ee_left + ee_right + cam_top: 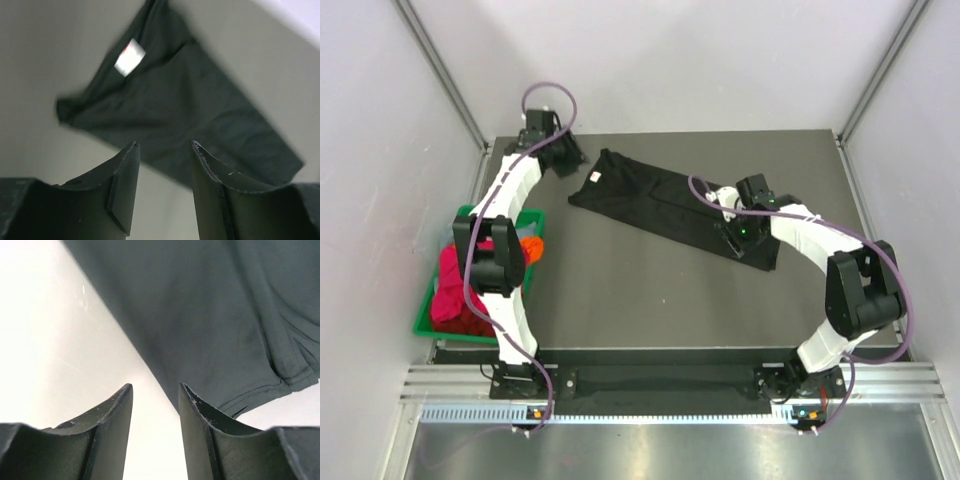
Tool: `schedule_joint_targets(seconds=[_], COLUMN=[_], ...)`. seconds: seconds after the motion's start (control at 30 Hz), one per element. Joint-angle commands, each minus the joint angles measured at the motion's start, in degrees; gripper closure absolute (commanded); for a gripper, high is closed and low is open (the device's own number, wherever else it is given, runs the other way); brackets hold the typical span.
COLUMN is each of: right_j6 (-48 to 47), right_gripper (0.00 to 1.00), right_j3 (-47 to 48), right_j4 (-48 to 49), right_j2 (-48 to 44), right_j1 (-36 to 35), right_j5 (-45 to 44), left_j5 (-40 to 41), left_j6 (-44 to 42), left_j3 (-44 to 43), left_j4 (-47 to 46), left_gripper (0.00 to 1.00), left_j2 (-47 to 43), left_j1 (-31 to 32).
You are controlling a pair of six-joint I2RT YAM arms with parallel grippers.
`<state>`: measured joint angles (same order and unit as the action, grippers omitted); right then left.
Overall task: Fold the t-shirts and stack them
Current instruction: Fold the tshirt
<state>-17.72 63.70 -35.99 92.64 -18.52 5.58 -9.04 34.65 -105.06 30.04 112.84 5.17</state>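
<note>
Surface: dark grey, matte, rectangular, filling the middle of the top view.
Item 1: black t-shirt, folded into a long band, lying flat, slanting from upper centre to centre right; white neck label at its upper-left end.
Item 2: green bin at the left edge; unclear whether it rests on the surface.

Black t-shirt with white neck label, green bin, magenta and orange shirts, dark grey table

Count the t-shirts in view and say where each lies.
3 at least: a black one laid out on the table, a magenta heap and an orange one in the green bin. The heap may hold several shirts.
</note>
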Motion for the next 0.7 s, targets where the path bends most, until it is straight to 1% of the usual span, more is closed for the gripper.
schedule_joint_targets(seconds=[0.0, 0.07, 0.13, 0.17, 0.23, 0.33, 0.4, 0.6, 0.67], right_j6=[-11.8, -12.5, -13.8, -14.4, -15.8, -16.6, -16.7, -18.5, -18.8], right_gripper=[0.57, 0.57, 0.57, 0.57, 0.57, 0.57, 0.58, 0.59, 0.58], right_j3=[-1.4, -1.1, -2.4, -3.2, -6.2, -8.8, -9.6, -9.7, -11.0], right_j4=[1.2, 0.1, -0.1, 0.0, 0.6, 1.4, 2.2, 1.9, 2.7], right_j2=[0.4, 1.4, 0.2, -0.5, -2.6, -3.5, -3.2, -2.1, -3.2], right_j1=[0.2, 0.2, 0.1, -0.3, -0.8, -1.2, -1.2, -1.1, -1.1], right_j5=[3.0, -0.1, 0.6, 2.4, 2.2, -0.8, -4.5, -5.2, -5.3], left_j5=[-2.9, -0.6, 1.4, 3.0, 4.3, 5.5, 6.4, 6.7, 8.5], left_j6=[2.4, 2.8, 3.0, 3.0, 3.2, 3.8, 4.5, 5.7, 5.7], left_j3=[7.7, 10.0, 10.7, 11.0, 12.4, 13.6, 13.6, 13.8, 12.9], left_j4=[-0.9, -0.6, 0.3, 1.1, 1.3, 1.0, 0.3, -2.4, -0.1], left_gripper=[0.51, 0.52, 0.57, 0.57, 0.58, 0.59, 0.59, 0.60, 0.60], left_j2=[-3.4, -3.4, -2.7, -2.4, -1.4, 0.6, 2.1, 4.8, 5.4], left_j1=[-0.1, -0.1, -0.1, -0.1, -0.1, -0.2, -0.2, -0.2, -0.2])
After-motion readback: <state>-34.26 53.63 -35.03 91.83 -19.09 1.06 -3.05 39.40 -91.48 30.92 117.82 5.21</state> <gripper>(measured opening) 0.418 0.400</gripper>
